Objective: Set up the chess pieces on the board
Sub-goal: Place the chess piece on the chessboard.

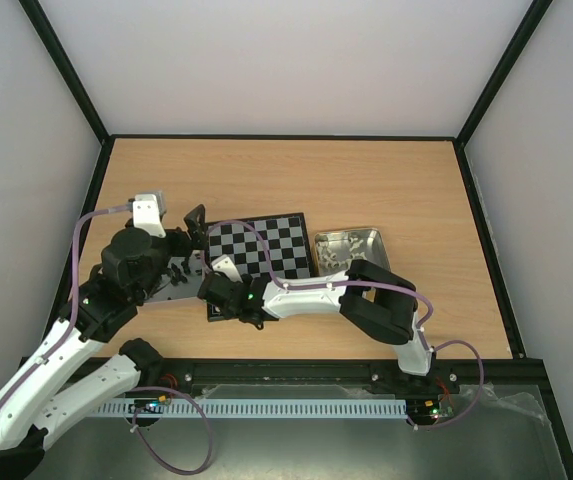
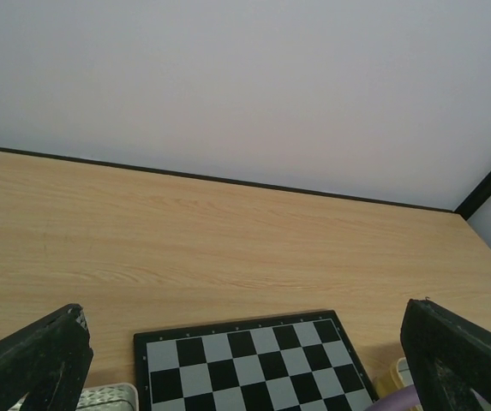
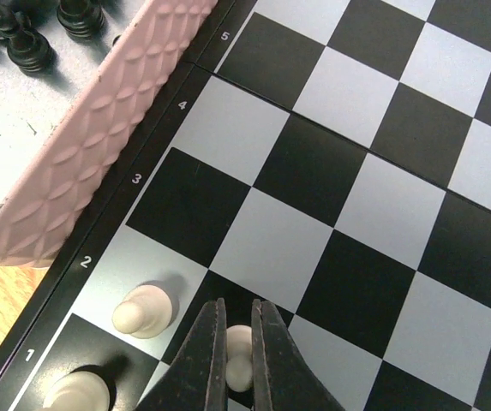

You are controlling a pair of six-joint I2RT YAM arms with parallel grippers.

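Observation:
The board (image 1: 263,247) lies mid-table, and its black and silver checks fill the right wrist view (image 3: 374,171). My right gripper (image 3: 239,305) is shut on a cream pawn (image 3: 238,360), held over a black square in row 2 near the board's left edge. A second cream pawn (image 3: 142,310) stands on the row 2 edge square, and another cream piece (image 3: 78,394) stands on row 1. My right gripper (image 1: 216,274) is at the board's near-left corner. My left gripper (image 1: 195,222) hovers open and empty left of the board, its fingers (image 2: 35,360) spread wide.
A tin with a pink rim (image 3: 99,145) holding several black chessmen (image 3: 22,38) lies against the board's left side, mostly under the left arm. A metal tin (image 1: 350,247) with cream pieces sits right of the board. Bare wooden table (image 2: 228,231) stretches beyond the board to the back wall.

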